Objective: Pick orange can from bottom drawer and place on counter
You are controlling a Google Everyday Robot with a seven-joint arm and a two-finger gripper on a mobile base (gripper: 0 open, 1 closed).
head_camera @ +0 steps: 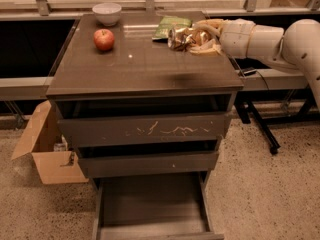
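Where the pale arm (280,36) reaches in from the right edge of the frame, the gripper (196,37) sits over the upper right part of the counter (140,69), pointing left. Its two yellowish fingers (207,24) are spread just far enough to take the can (179,37) between them and are clamped on it, one along the can's far side and one along its near side. The can lies in the upper middle of the frame, over the counter's back right area, just beside a green bag (170,26) that lies flat behind it. The can is held clear of the counter; a soft dark shadow lies on the top nearer the front edge. The fingers hide the can's right end, and its crumpled shine blurs into them, so the exact grip line is hard to make out. An apple (104,39) and a white bowl (107,13) stand well apart from it at the upper left. Below, a scratched drawer front (150,130) sits closed, and the bottom drawer (150,204) is pulled out at the lower edge, its front cut off by the frame. A cardboard box (47,151) stands on the floor at the left, partly behind the cabinet.
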